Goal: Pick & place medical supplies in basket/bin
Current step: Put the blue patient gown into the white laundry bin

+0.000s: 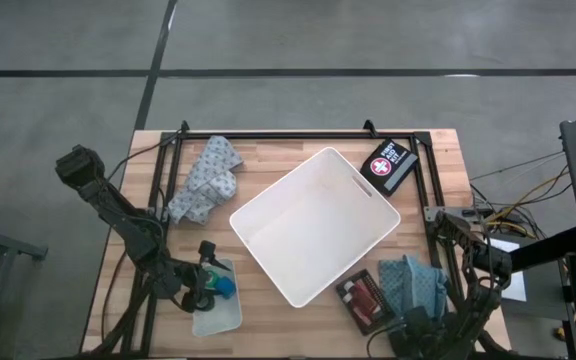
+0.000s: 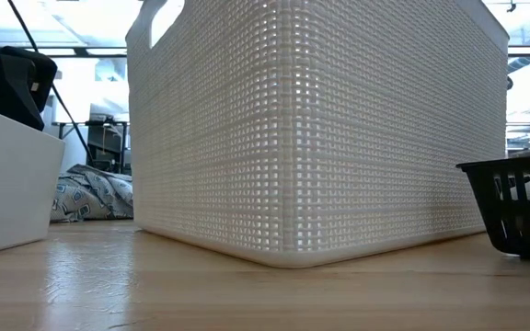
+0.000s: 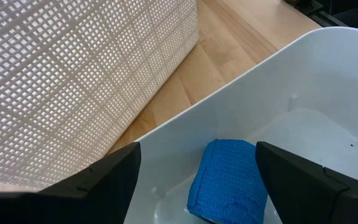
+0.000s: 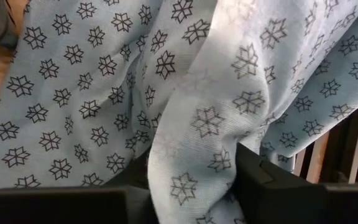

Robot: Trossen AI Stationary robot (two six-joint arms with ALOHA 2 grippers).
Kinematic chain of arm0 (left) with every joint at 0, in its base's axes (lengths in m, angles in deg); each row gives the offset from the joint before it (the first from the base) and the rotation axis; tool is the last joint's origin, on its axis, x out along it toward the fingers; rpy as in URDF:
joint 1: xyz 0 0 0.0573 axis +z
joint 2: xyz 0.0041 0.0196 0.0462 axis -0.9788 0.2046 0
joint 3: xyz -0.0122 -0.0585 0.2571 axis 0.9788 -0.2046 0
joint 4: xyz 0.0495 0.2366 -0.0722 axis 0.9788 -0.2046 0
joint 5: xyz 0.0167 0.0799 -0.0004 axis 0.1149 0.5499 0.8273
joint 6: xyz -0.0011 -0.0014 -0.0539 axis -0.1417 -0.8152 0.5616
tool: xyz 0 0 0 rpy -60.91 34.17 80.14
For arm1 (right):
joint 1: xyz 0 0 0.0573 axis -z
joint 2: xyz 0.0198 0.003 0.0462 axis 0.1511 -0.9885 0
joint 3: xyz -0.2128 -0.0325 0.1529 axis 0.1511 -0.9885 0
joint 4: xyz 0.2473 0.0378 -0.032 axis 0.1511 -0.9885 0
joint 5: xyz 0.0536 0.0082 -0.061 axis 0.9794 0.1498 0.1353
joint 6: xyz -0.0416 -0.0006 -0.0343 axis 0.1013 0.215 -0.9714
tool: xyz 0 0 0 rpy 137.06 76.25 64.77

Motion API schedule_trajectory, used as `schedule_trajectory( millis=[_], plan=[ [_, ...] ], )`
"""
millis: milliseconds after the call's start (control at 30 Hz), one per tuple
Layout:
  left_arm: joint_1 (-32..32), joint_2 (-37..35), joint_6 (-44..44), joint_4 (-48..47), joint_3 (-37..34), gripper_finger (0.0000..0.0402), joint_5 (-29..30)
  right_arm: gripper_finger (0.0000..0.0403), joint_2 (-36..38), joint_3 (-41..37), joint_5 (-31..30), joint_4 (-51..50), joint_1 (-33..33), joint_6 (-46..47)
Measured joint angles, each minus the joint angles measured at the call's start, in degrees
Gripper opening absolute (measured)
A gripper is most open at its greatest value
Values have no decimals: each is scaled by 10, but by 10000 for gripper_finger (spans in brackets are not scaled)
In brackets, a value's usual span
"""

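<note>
White plastic bin (image 1: pixel 313 225), lattice-walled, sat mid-surface, rotated at an angle, nothing visible inside it from above. In the low view its woven wall (image 2: pixel 311 129) filled most of the frame, with a handle slot at the top left corner.

Left gripper (image 1: pixel 208 283) was down at the near-left of the wooden surface (image 1: pixel 268 145), over the small translucent tray (image 1: pixel 218 315). Fingers (image 3: pixel 98 183) were apart, straddling a blue rolled bandage (image 3: pixel 229 180) lying in the tray; pads were not closed on it. Tray sat just beside the bin's near-left wall, apart from it.

Right gripper (image 4: pixel 185 186) was at the near-right, low over the star-patterned blue cloth (image 1: pixel 413 285). Cloth (image 4: pixel 166 93) was draped between and over the fingers; whether they were pinched on it, I couldn't tell. From above that gripper was mostly hidden by the arm.

Other items:
- second patterned cloth (image 1: pixel 206 180), bunched at the far-left, just beside the bin; also seen low at the left in the low view (image 2: pixel 90 195)
- dark flat case with a red-and-white cross (image 1: pixel 390 165) at the far-right, near the bin's far corner
- small dark basket with red contents (image 1: pixel 363 298) at the near side, between bin and blue cloth; its black mesh showed at the right in the low view (image 2: pixel 518 207)
</note>
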Motion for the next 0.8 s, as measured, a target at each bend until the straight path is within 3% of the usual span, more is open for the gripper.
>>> schedule_trajectory(
  millis=[333,800],
  plan=[
    [0,0,0,0,0,322,0,92,9,-1,0,-4,0,2],
    [0,0,0,0,0,322,0,91,11,61,-8,-119,3,8]
  ],
)
